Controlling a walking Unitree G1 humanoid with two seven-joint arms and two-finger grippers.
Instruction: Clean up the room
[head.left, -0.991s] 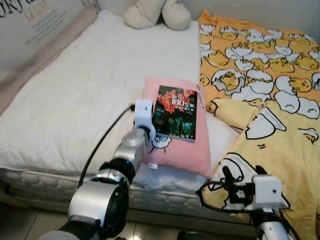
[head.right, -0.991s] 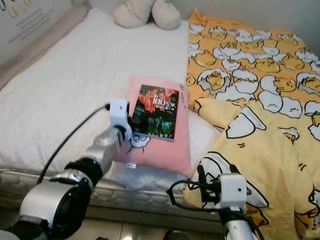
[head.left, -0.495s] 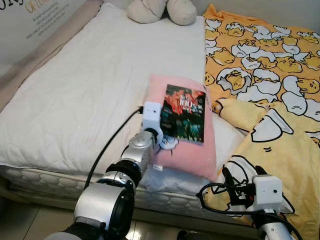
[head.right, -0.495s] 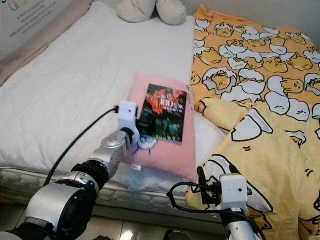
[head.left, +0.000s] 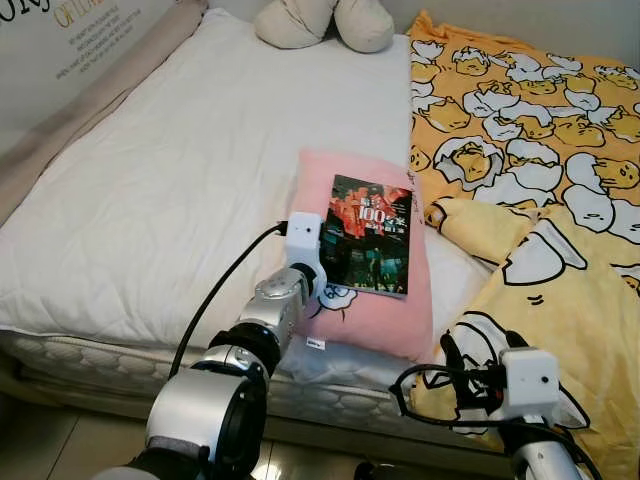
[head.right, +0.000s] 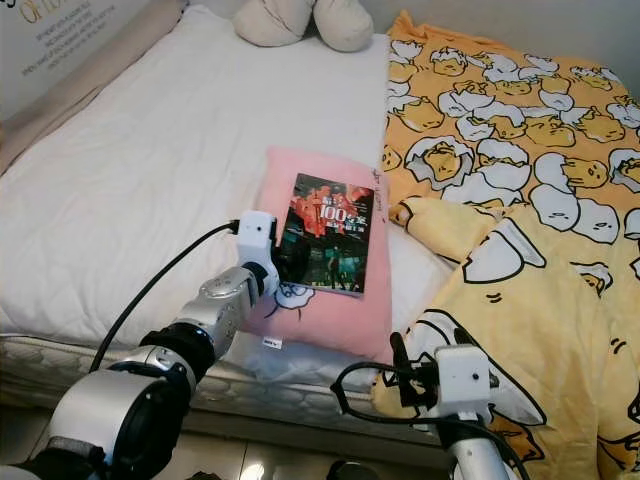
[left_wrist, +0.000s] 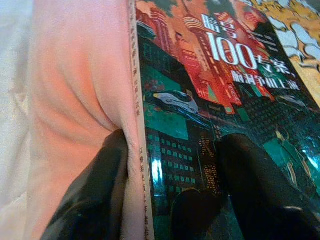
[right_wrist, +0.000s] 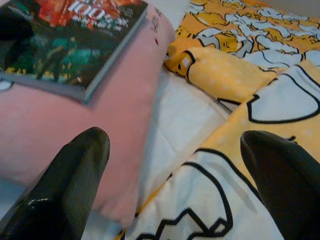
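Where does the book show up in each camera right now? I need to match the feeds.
Left eye: book on the pink pillow, mid-frame.
Right eye: book, same spot, by the left gripper.
Left wrist: cover close up between the fingers.
Right wrist: book, upper corner.
Shared landmark: the pink pillow.

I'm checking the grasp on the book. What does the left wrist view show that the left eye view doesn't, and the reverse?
Left wrist view: the left pincer straddles the book's spine edge, one finger against the pink pillow, the other on the cover. Left eye view: the white mattress, yellow blanket, beige plush and right pincer, open near the blanket. Shared: book lying on the pillow.
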